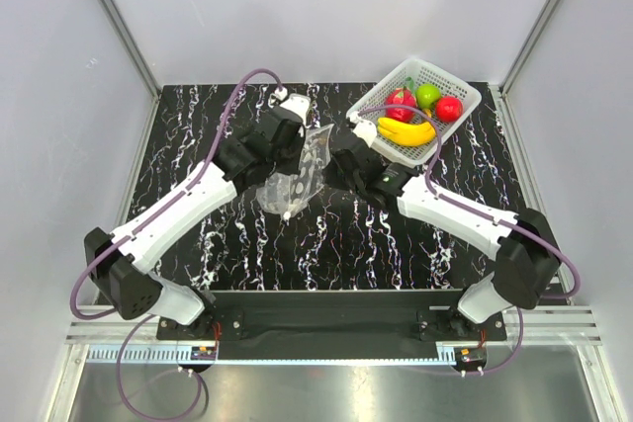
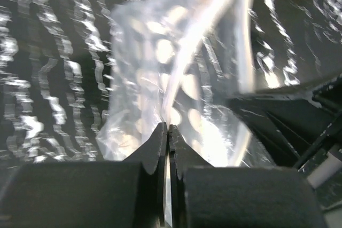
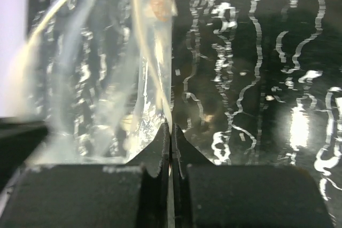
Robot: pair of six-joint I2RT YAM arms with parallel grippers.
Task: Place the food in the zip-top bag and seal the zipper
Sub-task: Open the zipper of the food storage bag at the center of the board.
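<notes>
- 2 grippers hold the zip-top bag [image 1: 300,173] between them near the middle of the table [image 1: 326,244]. The left gripper [image 2: 168,130] is pinched flat on 1 edge, and the right gripper [image 3: 170,127] is pinched on the opposite edge.
- I judge that this double hold serves to keep the bag up and pull its mouth apart for the food. The zipper I cannot make out clearly.
- All 4 fruits, the banana bunch [image 1: 407,132] among them, lie in the white basket [image 1: 465,94] at the far right.
- The table is black with white marble veins. Plain white walls and metal frame bars stand around it.
</notes>
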